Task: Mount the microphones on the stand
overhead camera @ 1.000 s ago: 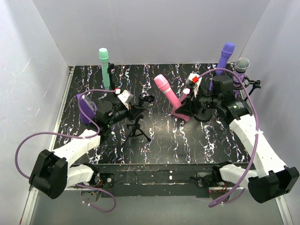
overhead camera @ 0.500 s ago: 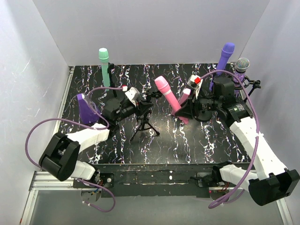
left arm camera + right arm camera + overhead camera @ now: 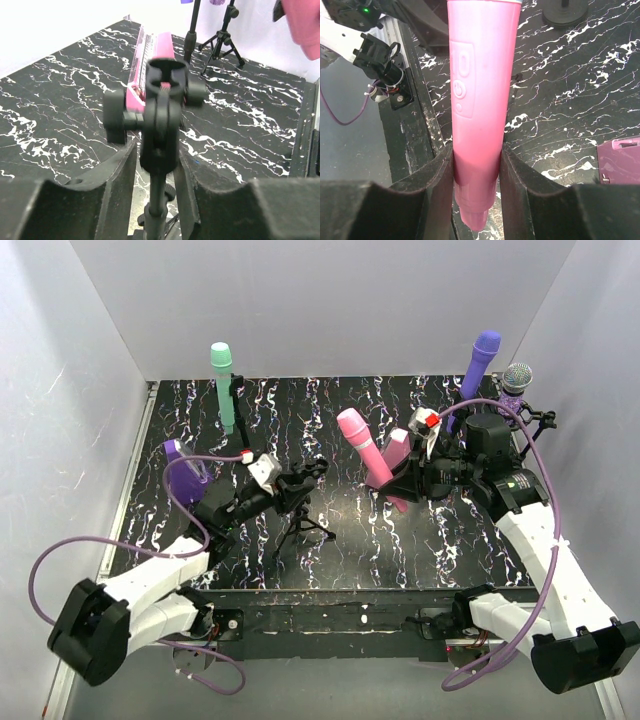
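Note:
My right gripper is shut on the lower handle of the pink microphone, which slants up to the left; it shows between my pads in the right wrist view. My left gripper is opening around the clip head of a small black tripod stand, seen close in the left wrist view. The mint green microphone sits in a stand at the back left. The plain purple microphone and the glittery purple one with a silver mesh head sit in stands at the back right.
A pink wedge-shaped block stands just behind the pink microphone, also in the left wrist view. A purple wedge-shaped block lies at the left, behind my left arm. White walls enclose the black marbled table.
My left gripper first pushed the tripod stand right, then drew it back toward the near edge. My right gripper shifted slightly toward the near edge with the pink microphone.

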`<state>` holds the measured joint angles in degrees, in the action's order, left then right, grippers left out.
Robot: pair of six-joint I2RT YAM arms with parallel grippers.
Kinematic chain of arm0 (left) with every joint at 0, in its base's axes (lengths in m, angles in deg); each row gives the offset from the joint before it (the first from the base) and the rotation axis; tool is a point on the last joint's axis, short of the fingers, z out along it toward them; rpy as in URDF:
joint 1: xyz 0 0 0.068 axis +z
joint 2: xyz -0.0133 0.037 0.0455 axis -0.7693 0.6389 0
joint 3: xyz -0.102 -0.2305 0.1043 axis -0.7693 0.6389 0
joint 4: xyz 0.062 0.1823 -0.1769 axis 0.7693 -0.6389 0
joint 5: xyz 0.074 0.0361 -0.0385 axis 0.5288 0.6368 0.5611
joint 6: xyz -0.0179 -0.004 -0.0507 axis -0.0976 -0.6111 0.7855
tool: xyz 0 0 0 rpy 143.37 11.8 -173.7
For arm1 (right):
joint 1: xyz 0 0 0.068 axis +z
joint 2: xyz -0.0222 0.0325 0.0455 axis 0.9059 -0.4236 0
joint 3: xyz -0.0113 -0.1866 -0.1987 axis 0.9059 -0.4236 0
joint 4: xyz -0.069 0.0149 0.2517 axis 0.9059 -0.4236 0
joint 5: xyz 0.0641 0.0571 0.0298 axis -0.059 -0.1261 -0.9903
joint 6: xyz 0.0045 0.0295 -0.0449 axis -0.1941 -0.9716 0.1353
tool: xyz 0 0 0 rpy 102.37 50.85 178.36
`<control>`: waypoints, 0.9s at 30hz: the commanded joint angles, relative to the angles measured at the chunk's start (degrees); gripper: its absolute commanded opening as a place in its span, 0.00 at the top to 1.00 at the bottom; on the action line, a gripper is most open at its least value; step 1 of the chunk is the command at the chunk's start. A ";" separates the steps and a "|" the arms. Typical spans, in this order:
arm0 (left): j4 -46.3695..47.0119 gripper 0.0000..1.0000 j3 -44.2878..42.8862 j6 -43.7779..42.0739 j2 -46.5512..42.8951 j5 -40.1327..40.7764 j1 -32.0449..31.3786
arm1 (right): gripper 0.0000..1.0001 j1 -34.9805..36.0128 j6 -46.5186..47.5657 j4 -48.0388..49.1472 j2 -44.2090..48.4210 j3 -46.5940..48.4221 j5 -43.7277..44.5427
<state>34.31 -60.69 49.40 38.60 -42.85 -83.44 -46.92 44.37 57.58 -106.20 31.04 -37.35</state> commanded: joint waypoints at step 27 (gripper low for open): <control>-38.52 0.02 -24.42 42.66 -17.41 -2.59 -0.60 | 0.99 1.23 -2.75 6.33 -0.29 0.38 -15.98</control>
<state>-6.65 -81.61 78.14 12.29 -38.13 -83.59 -46.35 44.85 59.24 -105.69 30.08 -48.04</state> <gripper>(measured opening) 0.981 0.415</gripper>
